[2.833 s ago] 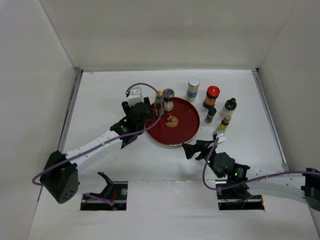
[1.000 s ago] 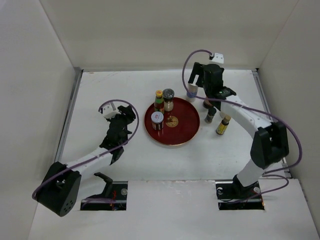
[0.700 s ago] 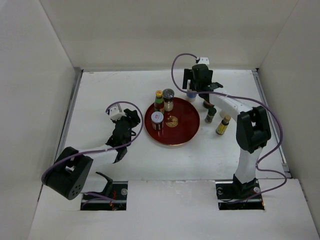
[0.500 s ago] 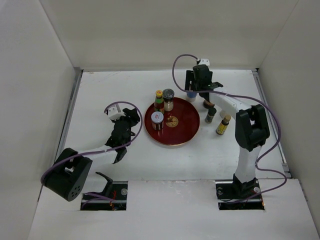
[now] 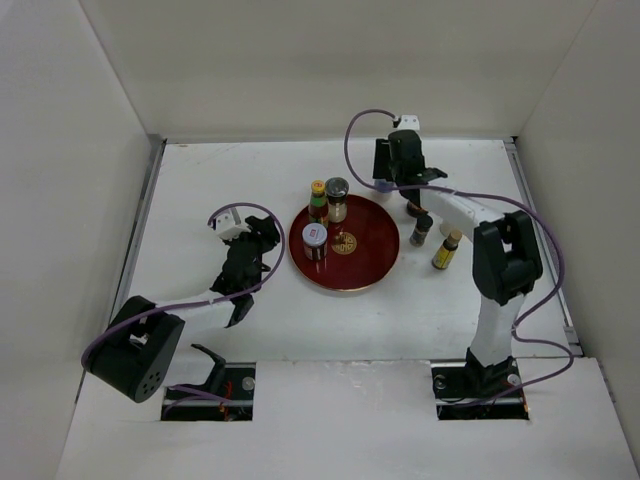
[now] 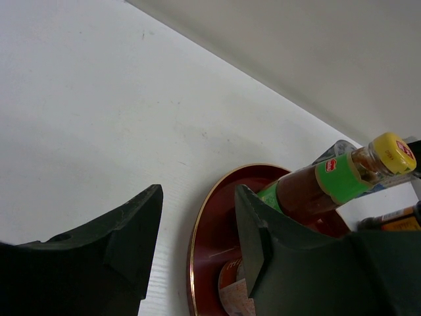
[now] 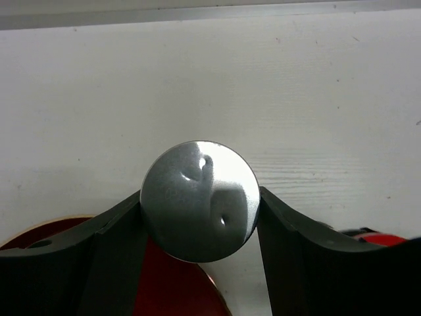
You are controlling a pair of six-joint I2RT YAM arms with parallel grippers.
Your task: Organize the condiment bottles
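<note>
My right gripper [image 5: 386, 182] is at the back of the table, just behind the red tray [image 5: 368, 262]. Its jaws press on both sides of the silver-capped bottle [image 7: 200, 199], seen from above in the right wrist view; my right gripper [image 7: 200, 204] hides it from the top. On the tray stand a yellow-capped bottle with a green label [image 5: 318, 199], a dark-capped jar [image 5: 337, 198] and a white-capped jar [image 5: 314, 240]. My left gripper [image 5: 266, 233] is open and empty left of the tray. The left wrist view shows my left gripper [image 6: 197, 243], the yellow-capped bottle [image 6: 342, 181] and the tray [image 6: 214, 224].
Right of the tray stand a small dark-capped bottle [image 5: 421, 230], a yellow bottle [image 5: 446, 249] and a red-capped jar [image 5: 414, 208], partly behind my right arm. The red cap [image 7: 376, 238] shows beside my right finger. White walls enclose the table on three sides.
The right arm swung from the near edge to the back and closed on the silver-capped bottle. The left arm left the white-capped jar on the tray and drew back left.
</note>
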